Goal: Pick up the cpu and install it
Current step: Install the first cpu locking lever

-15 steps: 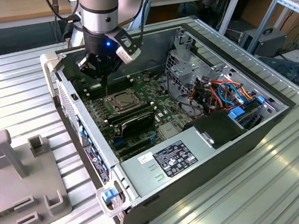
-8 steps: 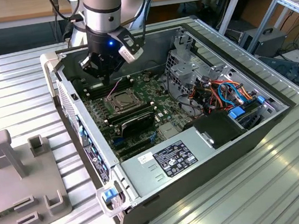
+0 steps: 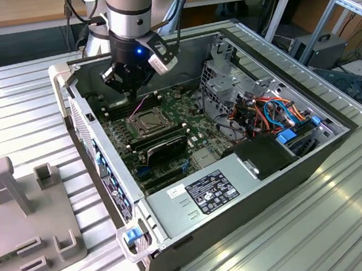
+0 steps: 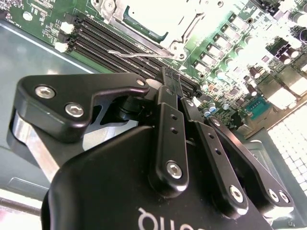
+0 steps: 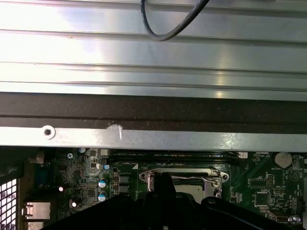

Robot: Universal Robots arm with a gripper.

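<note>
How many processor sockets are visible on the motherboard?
1. The socket lies near the middle of the motherboard, close to the gripper; the arm may hide others.

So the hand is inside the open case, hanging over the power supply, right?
Not quite. The exterior view shows the hand hanging inside the open case over the motherboard, close to the socket with its metal frame. It is not over the power supply, which lies at the end of the case nearer the camera.
</note>
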